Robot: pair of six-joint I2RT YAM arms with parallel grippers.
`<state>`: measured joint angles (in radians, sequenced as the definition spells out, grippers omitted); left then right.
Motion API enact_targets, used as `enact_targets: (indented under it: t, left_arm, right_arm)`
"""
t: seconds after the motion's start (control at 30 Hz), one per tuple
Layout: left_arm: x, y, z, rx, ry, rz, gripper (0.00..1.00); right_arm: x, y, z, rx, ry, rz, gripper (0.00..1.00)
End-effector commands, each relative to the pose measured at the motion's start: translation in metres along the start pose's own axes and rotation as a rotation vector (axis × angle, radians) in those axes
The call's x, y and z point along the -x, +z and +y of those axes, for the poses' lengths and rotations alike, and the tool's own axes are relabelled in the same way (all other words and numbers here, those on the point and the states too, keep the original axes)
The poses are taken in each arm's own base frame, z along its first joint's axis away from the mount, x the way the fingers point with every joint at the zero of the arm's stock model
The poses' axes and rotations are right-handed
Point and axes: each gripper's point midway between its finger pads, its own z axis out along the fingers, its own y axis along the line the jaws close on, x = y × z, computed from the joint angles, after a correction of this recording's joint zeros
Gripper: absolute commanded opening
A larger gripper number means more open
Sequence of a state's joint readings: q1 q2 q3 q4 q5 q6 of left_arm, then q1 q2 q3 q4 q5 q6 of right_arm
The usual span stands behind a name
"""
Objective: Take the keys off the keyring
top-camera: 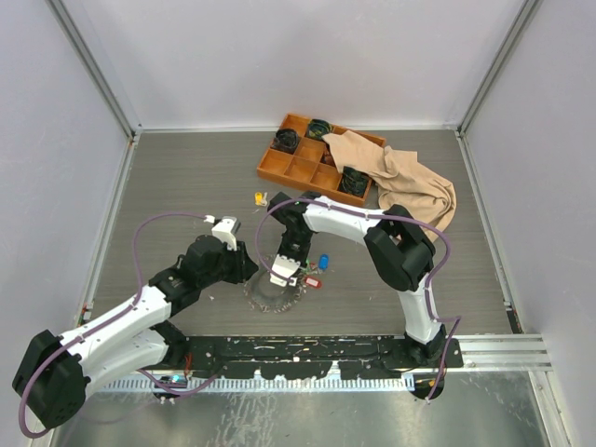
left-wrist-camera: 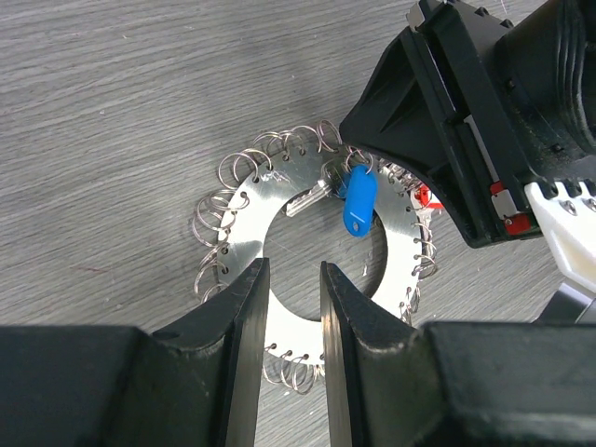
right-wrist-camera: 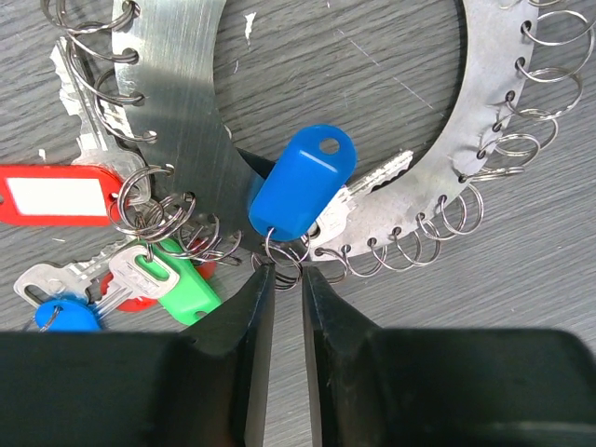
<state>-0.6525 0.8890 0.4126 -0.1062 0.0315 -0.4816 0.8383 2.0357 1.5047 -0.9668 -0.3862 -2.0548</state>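
Fingers of your right claw [right-wrist-camera: 284, 277] stood nearly together about a small wire loop [right-wrist-camera: 283, 253] at the rim of the keyring [right-wrist-camera: 177, 112], though I could not tell whether they had truly bitten on it. From that loop hung a blue tag [right-wrist-camera: 303, 182] with a silver key [right-wrist-camera: 372, 182] under it, lying across the ring's open middle. Your left claw [left-wrist-camera: 291, 279] had its jaws a little apart over the near band of the keyring, hovering above the plate without touching it. I judged the keyring a thin, stiff steel plate, light and slick on the table [top-camera: 186, 186], so it would skate or pivot unless you pinned it. The loops looked springy and thin, likely to slip from smooth pads, and the tag offered a broader hold than bare wire. The right wrist view best showed the crowd beside your loop: a red tag [right-wrist-camera: 51, 196], a green tag [right-wrist-camera: 177, 284] and more keys [right-wrist-camera: 126, 270] on neighbouring loops, close enough to snag. The left wrist view hid most of that bunch behind the right arm but showed nearly the whole circle. From above, the keyring lay between the two claws, with a second blue tag [top-camera: 323, 262] and a small yellow thing [top-camera: 260, 197] apart from it.
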Motion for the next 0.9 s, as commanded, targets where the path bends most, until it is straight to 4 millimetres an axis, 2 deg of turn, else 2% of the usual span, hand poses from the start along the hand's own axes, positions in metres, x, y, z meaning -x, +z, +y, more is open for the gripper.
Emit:
enact_targets:
  t: [0.0,0.53,0.67,0.73,0.8,0.87]
  left_arm:
    - [0.0115,-0.0022,-0.0062,-0.027,0.003,-0.04,0.3]
    - [0.0118,-0.001,-0.0082,-0.035,-0.004,-0.036,0.29]
    - [0.0127,-0.0011,-0.0092,-0.038,-0.005,-0.039,0.29]
    - [0.013,-0.0015,-0.0097,-0.041,-0.006,-0.039,0.29]
    - [0.0125,-0.0015,-0.0092,-0.04,-0.007,-0.038,0.29]
    - [0.0124,-0.0017,-0.0095,-0.041,-0.008,-0.039,0.29]
  right_arm:
    - [0.006,-0.0228,-0.0035,-0.037,-0.005,0.025,0.23]
    - [0.007,-0.0312,-0.0001,-0.054,0.016,0.038,0.14]
    - [0.0067,-0.03,0.0002,-0.057,0.02,0.037,0.14]
    - [0.0062,-0.0301,-0.0016,-0.064,0.023,0.032,0.18]
    - [0.0057,-0.0297,-0.004,-0.073,0.021,0.028,0.28]
    - [0.0066,-0.028,-0.0062,-0.079,0.011,0.018,0.34]
